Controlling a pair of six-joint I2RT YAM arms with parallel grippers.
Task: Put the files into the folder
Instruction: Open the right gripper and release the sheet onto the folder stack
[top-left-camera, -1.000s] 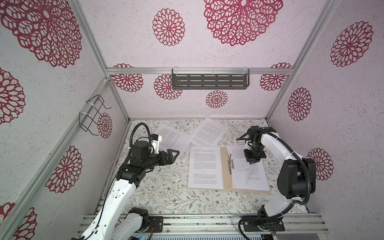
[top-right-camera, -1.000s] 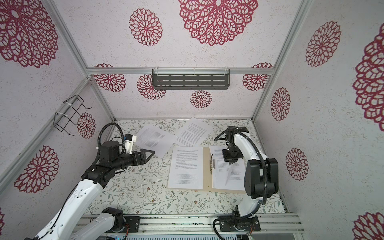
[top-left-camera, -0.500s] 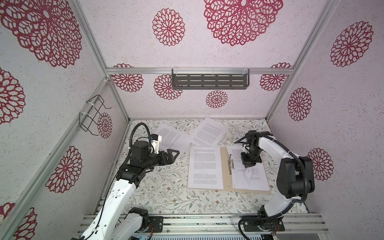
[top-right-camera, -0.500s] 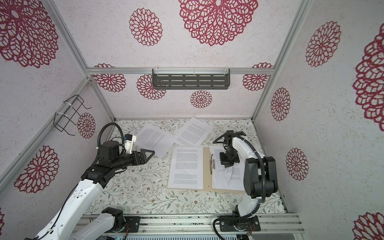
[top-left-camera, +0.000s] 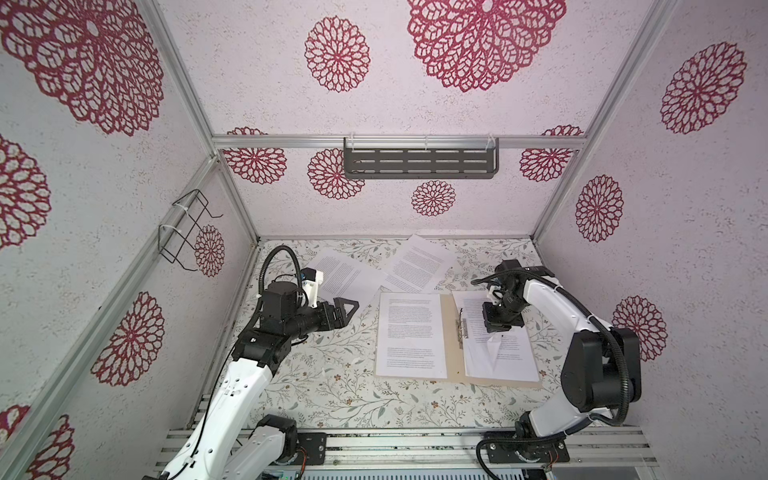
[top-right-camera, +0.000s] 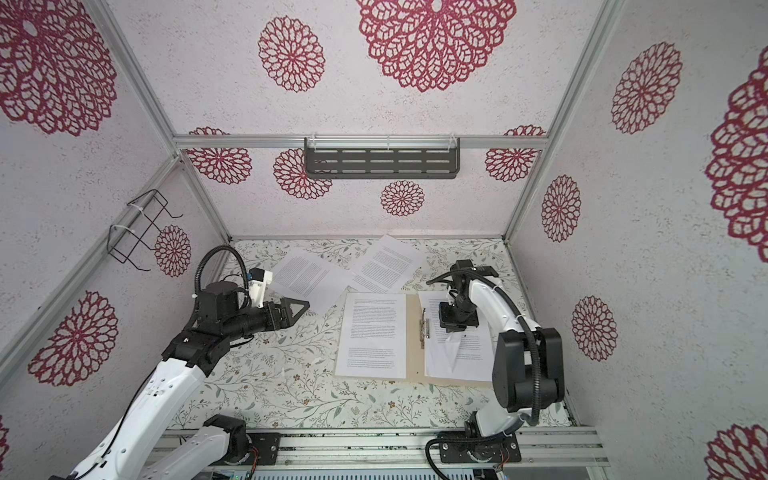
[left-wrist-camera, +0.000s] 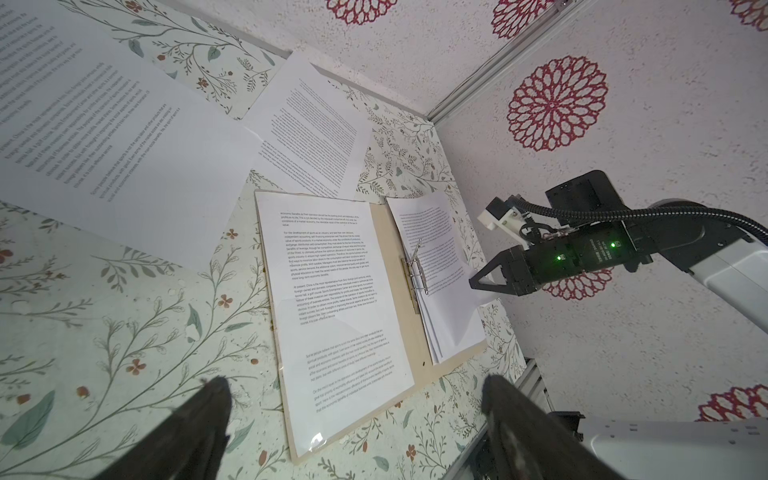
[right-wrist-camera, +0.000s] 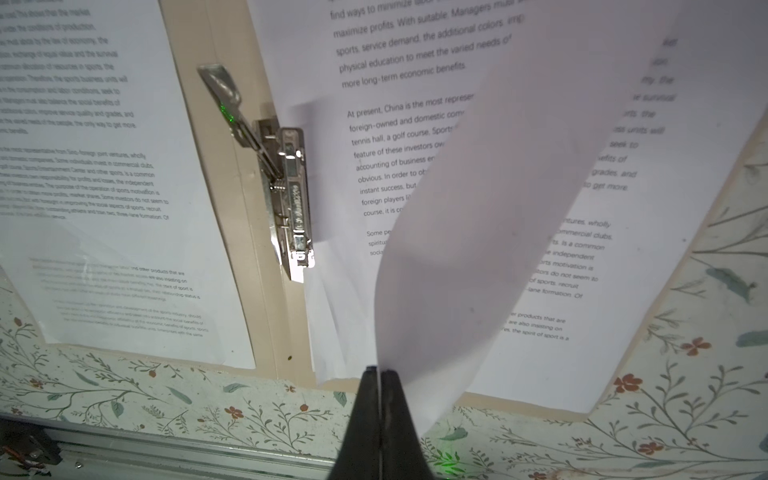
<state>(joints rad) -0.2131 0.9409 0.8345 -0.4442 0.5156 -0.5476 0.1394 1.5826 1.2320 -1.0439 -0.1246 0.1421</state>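
Note:
The tan folder (top-left-camera: 451, 332) (top-right-camera: 413, 332) (left-wrist-camera: 415, 336) (right-wrist-camera: 274, 324) lies open on the floral table, its metal fastener (right-wrist-camera: 291, 195) beside the spine. One printed sheet (top-left-camera: 409, 332) covers its left leaf and a stack (top-left-camera: 511, 357) lies on the right leaf. My right gripper (top-left-camera: 496, 330) (top-right-camera: 455, 330) (right-wrist-camera: 379, 370) is shut on the edge of a sheet (right-wrist-camera: 498, 208) that curls up over that stack. Two more files (top-left-camera: 345, 278) (top-left-camera: 419, 266) lie loose at the back. My left gripper (top-left-camera: 349, 311) (top-right-camera: 297, 309) (left-wrist-camera: 353, 386) hangs open and empty left of the folder.
A grey shelf (top-left-camera: 419, 164) hangs on the back wall and a wire rack (top-left-camera: 187, 228) on the left wall. Patterned walls close in three sides. An aluminium rail (top-left-camera: 395, 440) runs along the table's front edge.
My right gripper has moved only slightly left, carrying the sheet's edge so the sheet curls up. The left arm has not moved.

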